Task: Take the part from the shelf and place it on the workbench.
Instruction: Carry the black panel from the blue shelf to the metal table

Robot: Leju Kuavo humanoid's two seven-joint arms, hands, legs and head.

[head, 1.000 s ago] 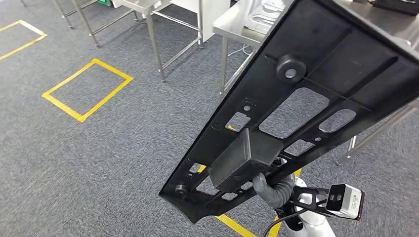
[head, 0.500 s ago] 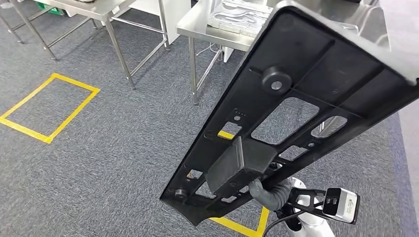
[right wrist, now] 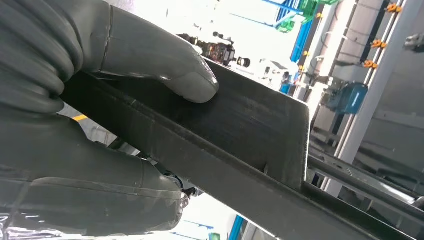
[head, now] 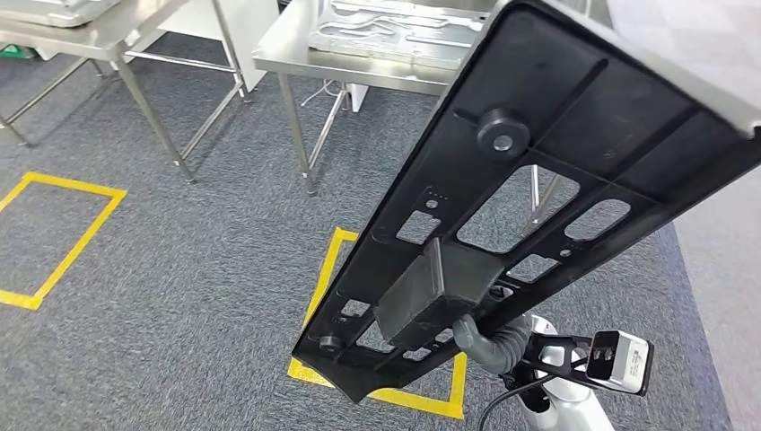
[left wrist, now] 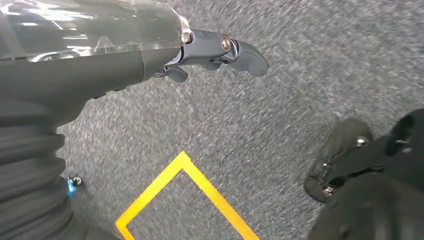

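Observation:
A long black plastic part (head: 538, 189) with cut-outs and a boxy block on its underside slants across the head view, from low centre up to the top right. My right hand (head: 492, 343) grips it from below near the block. In the right wrist view the thumb (right wrist: 165, 70) presses on the part's flat wall (right wrist: 250, 125). My left hand (left wrist: 220, 50) hangs over the grey carpet, holding nothing, its fingers loosely bent. A steel workbench (head: 296, 45) stands ahead at top centre.
A grey metal tray (head: 395, 31) lies on the workbench. Another steel table (head: 81, 27) stands at the top left. Yellow tape squares (head: 328, 269) mark the carpet, one just under the part and one (head: 63, 233) at the left.
The whole view has swung: the workbench and the floor squares have slid left and closer. The part stays in my right hand at the same slant.

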